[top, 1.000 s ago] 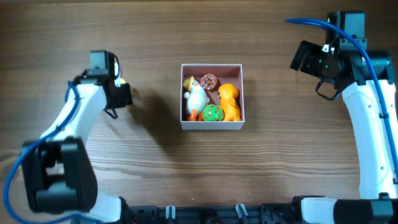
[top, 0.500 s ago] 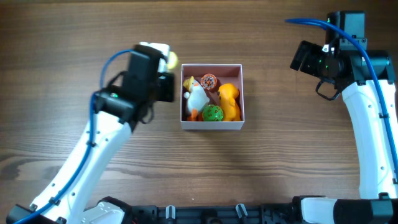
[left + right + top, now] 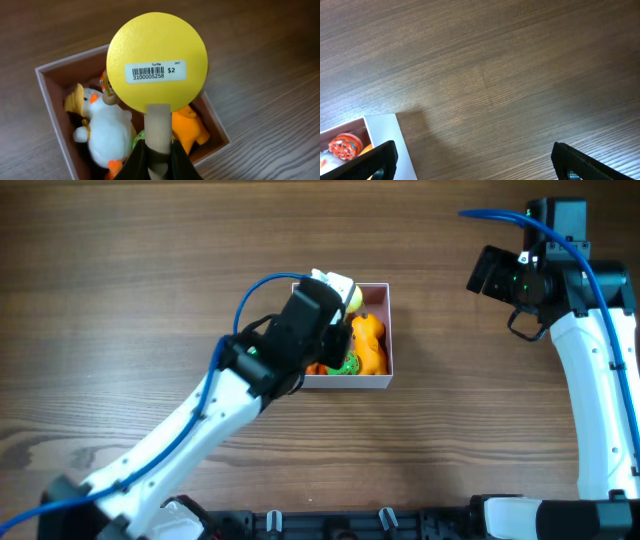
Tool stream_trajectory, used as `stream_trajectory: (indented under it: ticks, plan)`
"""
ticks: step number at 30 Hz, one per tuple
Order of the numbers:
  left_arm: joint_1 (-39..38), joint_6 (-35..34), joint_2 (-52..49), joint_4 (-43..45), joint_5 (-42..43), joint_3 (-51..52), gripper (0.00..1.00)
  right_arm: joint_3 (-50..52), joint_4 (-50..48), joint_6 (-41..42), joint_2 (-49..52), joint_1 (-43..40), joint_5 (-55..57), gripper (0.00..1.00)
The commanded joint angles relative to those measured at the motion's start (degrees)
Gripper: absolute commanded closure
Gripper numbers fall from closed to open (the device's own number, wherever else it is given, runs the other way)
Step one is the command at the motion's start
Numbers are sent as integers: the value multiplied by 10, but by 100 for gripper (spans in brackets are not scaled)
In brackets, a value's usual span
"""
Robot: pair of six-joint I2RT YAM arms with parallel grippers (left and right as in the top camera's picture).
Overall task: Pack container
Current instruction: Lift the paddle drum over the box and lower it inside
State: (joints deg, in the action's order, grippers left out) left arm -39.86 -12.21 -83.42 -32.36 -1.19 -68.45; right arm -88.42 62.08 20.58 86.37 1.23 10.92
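Left arm swung in from the left side over the last second. Left claw [image 3: 159, 159] sat above the container [image 3: 360, 381], clamped on the stem of a yellow disc toy [image 3: 157, 62] with a price sticker. Container was mid-worktop [image 3: 480, 430], already holding a white duck [image 3: 107, 132] and an orange figure [image 3: 192, 127]. Disc wasn't inside yet: transport looked done, lowering and release left. Free space looked tight. Right claw [image 3: 472, 162] hadn't moved, fingers spread, empty, well off right.
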Motion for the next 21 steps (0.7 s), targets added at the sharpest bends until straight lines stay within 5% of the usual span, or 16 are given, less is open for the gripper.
stream_trajectory:
  ticks: [1,15,17,19,21]
  plan:
    - [-2,-7,-73,45,-2,-7,96,-1,-2,4,4,0,-5,0]
    - [7,0,-202,110,-68,-7,94,-1,-2,4,4,0,-5,0]
    - [7,-1,-202,102,-68,-7,87,-1,-2,4,4,0,-5,0]
    - [6,-1,-200,91,-54,-7,58,-1,-2,4,4,0,-5,0]
    - [6,-1,-196,82,-42,-7,46,-1,-2,5,4,0,-5,0]
